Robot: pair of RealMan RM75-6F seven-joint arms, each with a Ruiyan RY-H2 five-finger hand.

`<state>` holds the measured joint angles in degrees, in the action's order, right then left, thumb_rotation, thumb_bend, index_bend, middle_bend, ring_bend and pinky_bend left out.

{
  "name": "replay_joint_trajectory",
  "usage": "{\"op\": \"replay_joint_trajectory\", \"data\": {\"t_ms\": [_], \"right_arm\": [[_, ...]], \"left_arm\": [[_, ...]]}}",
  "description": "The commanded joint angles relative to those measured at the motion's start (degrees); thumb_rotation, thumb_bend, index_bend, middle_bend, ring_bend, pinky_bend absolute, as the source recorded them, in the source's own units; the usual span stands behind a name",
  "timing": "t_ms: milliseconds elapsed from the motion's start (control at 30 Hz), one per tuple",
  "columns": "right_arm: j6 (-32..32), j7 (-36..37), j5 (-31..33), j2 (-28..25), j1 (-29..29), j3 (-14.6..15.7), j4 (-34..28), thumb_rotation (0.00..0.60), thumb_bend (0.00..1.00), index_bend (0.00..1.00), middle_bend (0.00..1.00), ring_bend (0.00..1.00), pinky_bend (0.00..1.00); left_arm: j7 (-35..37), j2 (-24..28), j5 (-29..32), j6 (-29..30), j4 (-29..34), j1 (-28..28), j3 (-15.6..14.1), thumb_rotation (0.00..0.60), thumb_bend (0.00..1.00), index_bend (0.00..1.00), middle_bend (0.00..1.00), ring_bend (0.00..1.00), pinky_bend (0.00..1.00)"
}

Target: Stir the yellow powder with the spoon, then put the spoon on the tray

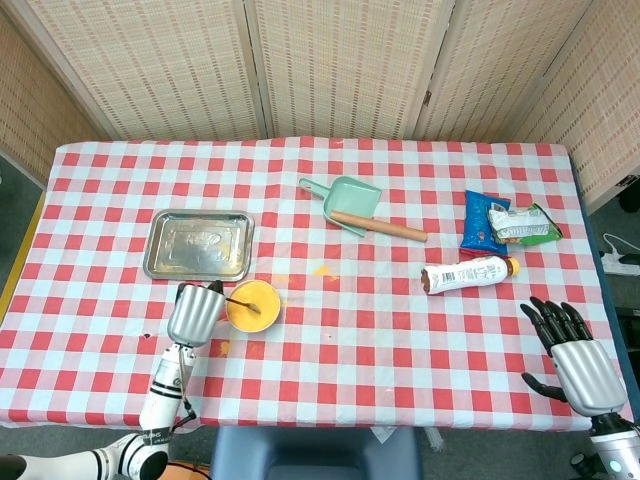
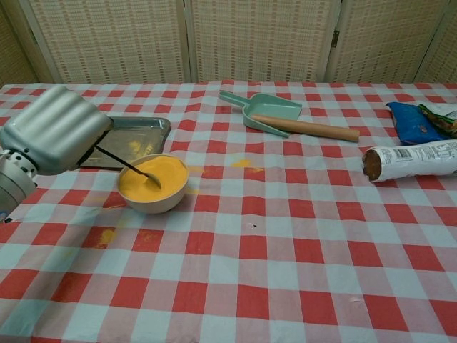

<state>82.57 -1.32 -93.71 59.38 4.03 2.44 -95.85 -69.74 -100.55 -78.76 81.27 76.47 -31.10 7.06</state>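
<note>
We have our left robot hand (image 2: pixel 53 130) clamped on the spoon (image 2: pixel 132 167), whose thin handle runs from the fingers down into the yellow powder (image 2: pixel 151 180); the bowl end is only partly sunk in the heap, so we can see some of it. The small bowl (image 2: pixel 153 201) holding the powder sits just beside that robot hand, on its right. Our right robot hand (image 1: pixel 578 362) rests far off at the table's near corner, fingers apart and holding nothing.

What worries us most is spillage. The powder stands level with the rim, and yellow specks already lie on the table (image 2: pixel 285 271) near the bowl. A broad or quick sweep would likely push more over the edge, and dragging the spoon against the wall could shift or tip so light a bowl, since nothing steadies it.

The tray (image 2: pixel 137 137) lies just beyond the left robot hand, touching or nearly touching the bowl, so the path is short and unobstructed. The scoop (image 2: pixel 275 113), bottle (image 2: pixel 410 161) and snack packets (image 1: pixel 505 224) lie well away to the right.
</note>
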Motion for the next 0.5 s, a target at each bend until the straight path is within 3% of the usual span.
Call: {"op": "replay_joint_trajectory", "data": {"t_ms": [33, 500], "right_arm": [[0.1, -0.2, -0.2, 0.0, -0.1, 0.1, -0.1, 0.600, 0.09, 0.00, 0.00, 0.00, 0.00], [0.3, 0.6, -1.4, -0.3, -0.1, 0.7, -0.3, 0.600, 0.09, 0.00, 0.00, 0.00, 0.00]], "left_arm": [[-0.2, 1.1, -0.9, 1.3, 1.5, 0.8, -0.3, 0.600, 0.87, 0.86, 1.00, 1.00, 1.00], [-1.4, 3.5, -3.6, 3.0, 4.6, 2.3, -1.4, 0.600, 0.87, 0.85, 1.00, 1.00, 1.00]]}}
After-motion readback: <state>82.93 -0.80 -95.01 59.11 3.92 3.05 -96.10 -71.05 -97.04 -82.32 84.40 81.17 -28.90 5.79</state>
